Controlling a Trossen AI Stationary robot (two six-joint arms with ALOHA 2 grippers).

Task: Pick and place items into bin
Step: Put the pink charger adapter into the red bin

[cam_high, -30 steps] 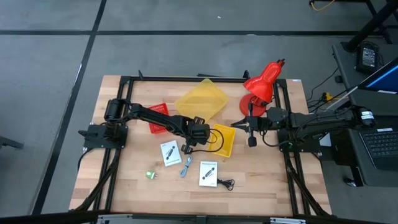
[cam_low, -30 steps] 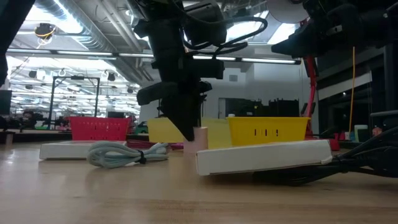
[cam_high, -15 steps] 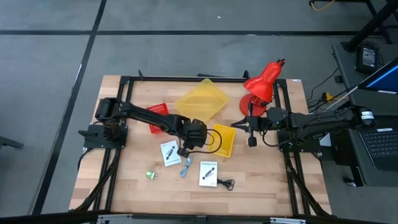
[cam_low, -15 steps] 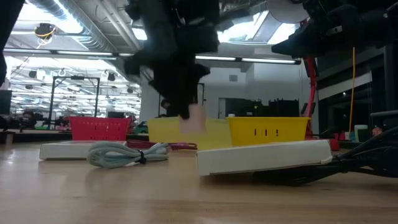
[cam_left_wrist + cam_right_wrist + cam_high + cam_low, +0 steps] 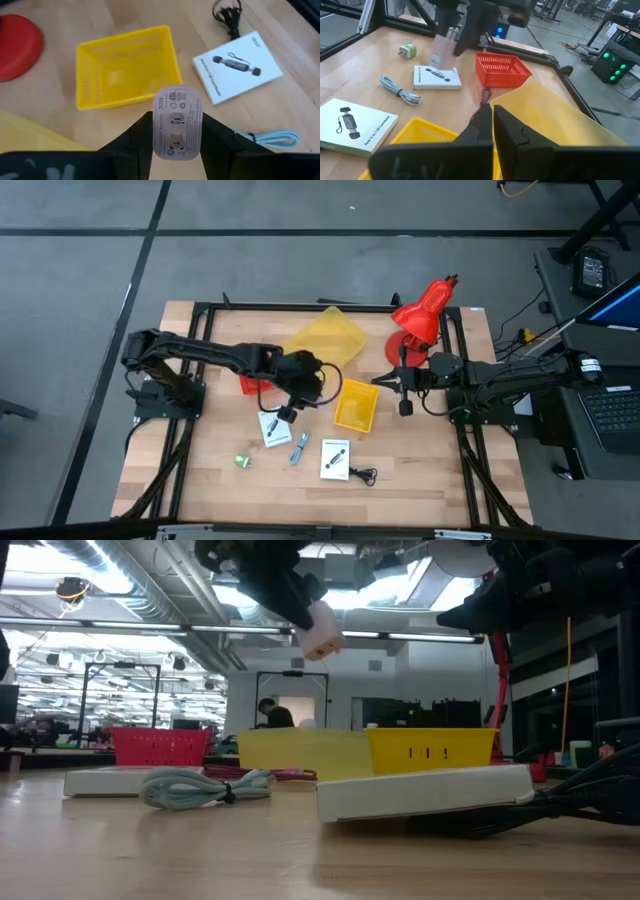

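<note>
My left gripper (image 5: 287, 414) is shut on a pinkish-white charger block (image 5: 177, 123), held high above the table (image 5: 321, 631), left of the small yellow bin (image 5: 355, 404). On the table lie two white printed cards (image 5: 272, 427) (image 5: 337, 459), a blue-grey cable (image 5: 300, 448), a tiny green object (image 5: 243, 462) and a black cord (image 5: 366, 475). My right gripper (image 5: 378, 380) hangs shut and holding nothing, right of the small bin and below the red lamp. My left gripper pinches the charger block by its two long sides (image 5: 156, 131), one dark finger (image 5: 137, 137) on each. The fingers slant downward from the table's left side. The block is lifted clear of the table, its printed face toward the wrist camera.
A large yellow bin (image 5: 325, 340) sits tilted at the back centre, with a red basket (image 5: 254, 370) to its left, partly under my left arm. A red desk lamp (image 5: 420, 315) stands at the back right. Bare wood lies along the table's near edge.
My left gripper has risen from table height beside the small yellow bin and drawn back a little toward the table's left, tipping toward level. The charger block went up with it, from resting on the table to well clear of it.
</note>
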